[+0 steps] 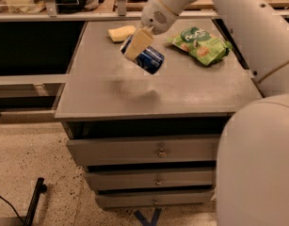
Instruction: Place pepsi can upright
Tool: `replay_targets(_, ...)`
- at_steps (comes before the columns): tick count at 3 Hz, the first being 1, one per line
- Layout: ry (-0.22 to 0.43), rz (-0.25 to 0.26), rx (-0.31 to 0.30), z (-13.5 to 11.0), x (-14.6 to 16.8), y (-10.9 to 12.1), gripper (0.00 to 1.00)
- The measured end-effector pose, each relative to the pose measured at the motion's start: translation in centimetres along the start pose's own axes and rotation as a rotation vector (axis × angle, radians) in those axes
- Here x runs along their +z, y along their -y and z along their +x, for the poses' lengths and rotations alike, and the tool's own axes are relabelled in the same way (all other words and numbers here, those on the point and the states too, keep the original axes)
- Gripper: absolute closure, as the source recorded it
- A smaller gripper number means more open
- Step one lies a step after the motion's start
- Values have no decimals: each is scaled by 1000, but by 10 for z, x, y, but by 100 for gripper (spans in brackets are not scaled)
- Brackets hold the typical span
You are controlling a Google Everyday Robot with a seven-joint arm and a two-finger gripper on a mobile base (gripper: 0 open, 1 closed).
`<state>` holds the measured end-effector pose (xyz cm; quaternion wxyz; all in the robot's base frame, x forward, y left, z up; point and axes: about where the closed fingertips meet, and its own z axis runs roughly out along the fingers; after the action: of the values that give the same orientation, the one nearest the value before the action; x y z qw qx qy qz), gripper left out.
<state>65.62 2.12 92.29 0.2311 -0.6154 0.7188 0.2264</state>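
End effector [140,51] closed on the pepsi can [151,60], one cream finger [136,44] across the can's near side, the other hidden behind it. Can held clear of the table [191,91], just left of the green snack bag [201,43]; soft shadow on the table surface in front of the bag and to its left. Can's long axis tilted, neither flat nor upright: high end away from the bag, low end toward the bag and the front edge. Which end is the top, cannot tell. White arm [238,18] passes over and behind the bag, wrist angled down and away from it. Yellow block [120,32] lies well left of the bag, toward the back.
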Motion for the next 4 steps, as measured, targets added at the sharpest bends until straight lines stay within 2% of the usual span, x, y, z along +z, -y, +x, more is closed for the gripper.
replay_targets(1, 235, 1, 45, -5, -20, -6, 100)
replay_targets(2, 404, 32, 45, -9, -33, -18, 100)
replay_targets(3, 433, 50, 56, -8, -35, -16, 100)
replay_targets(4, 432, 48, 55, -8, -34, -17, 100)
